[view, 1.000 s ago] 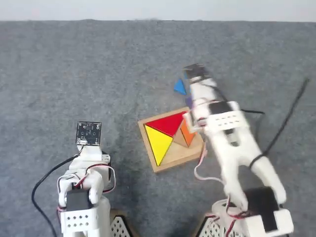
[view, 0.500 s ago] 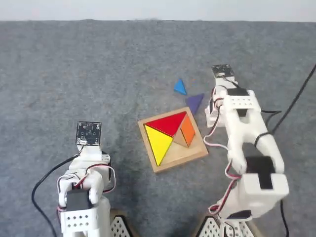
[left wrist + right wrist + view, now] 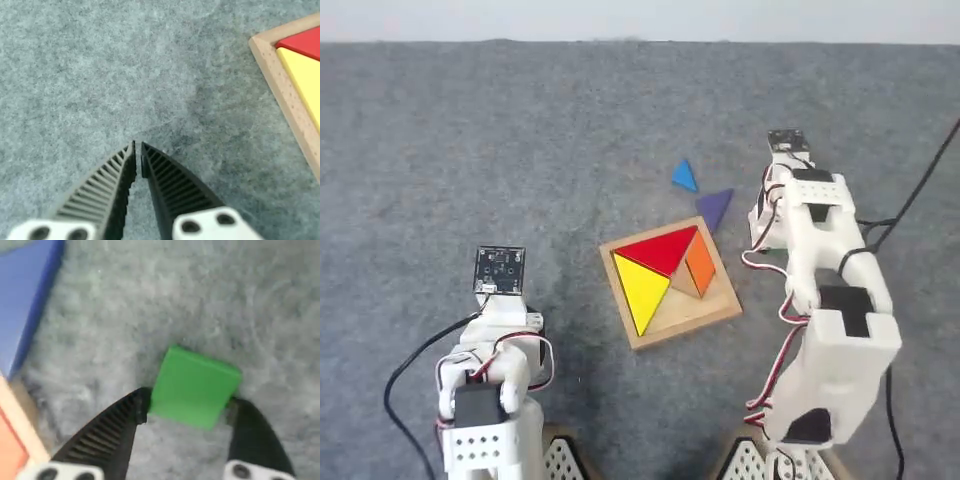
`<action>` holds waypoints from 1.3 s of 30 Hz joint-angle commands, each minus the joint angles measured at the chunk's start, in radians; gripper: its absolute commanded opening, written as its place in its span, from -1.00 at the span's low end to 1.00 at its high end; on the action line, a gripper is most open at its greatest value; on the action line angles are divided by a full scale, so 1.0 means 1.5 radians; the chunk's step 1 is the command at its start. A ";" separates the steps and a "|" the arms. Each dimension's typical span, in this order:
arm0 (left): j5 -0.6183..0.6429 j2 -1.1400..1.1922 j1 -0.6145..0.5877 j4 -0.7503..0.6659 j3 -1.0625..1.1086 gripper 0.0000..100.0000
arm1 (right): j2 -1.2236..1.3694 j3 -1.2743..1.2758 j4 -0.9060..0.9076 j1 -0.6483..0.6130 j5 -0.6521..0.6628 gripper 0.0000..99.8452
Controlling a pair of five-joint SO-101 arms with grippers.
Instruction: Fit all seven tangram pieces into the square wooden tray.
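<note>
Grey felt covers the tabletop [image 3: 470,130], and we count two arms, one on each side of a single square wooden tray [image 3: 685,322]. Three pieces are in the tray: a large red triangle [image 3: 660,250] and a large yellow triangle [image 3: 640,285] edge to edge, and a smaller orange parallelogram [image 3: 700,265] tucked against the red. Two more lie loose on the felt. The purple triangle [image 3: 716,208] is just off the tray's far corner, and the small blue triangle [image 3: 685,177] is a little beyond it. That's five, and here's a sixth piece: one green square [image 3: 195,390] flat on the felt beside the tray. The right claw [image 3: 187,405] has its fingers apart, straddling the square with the tips right at its edges. On the other side, the left claw [image 3: 138,147] hangs over bare felt near the tray's rim, fingers drawn together and holding nothing.
</note>
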 commanded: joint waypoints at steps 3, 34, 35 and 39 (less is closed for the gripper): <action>0.011 -0.012 -0.001 0.002 -0.009 -0.96 | -0.006 -0.030 -0.001 0.001 -0.006 -0.83; 0.011 -0.012 -0.001 0.002 -0.009 -0.96 | -0.309 0.154 -0.076 -0.107 -0.044 -0.47; 0.011 -0.012 -0.001 0.002 -0.009 -0.96 | -0.273 0.126 -0.075 -0.103 -0.044 -0.47; 0.011 -0.012 -0.001 0.002 -0.009 -0.96 | -0.129 0.019 -0.039 -0.101 -0.028 -0.50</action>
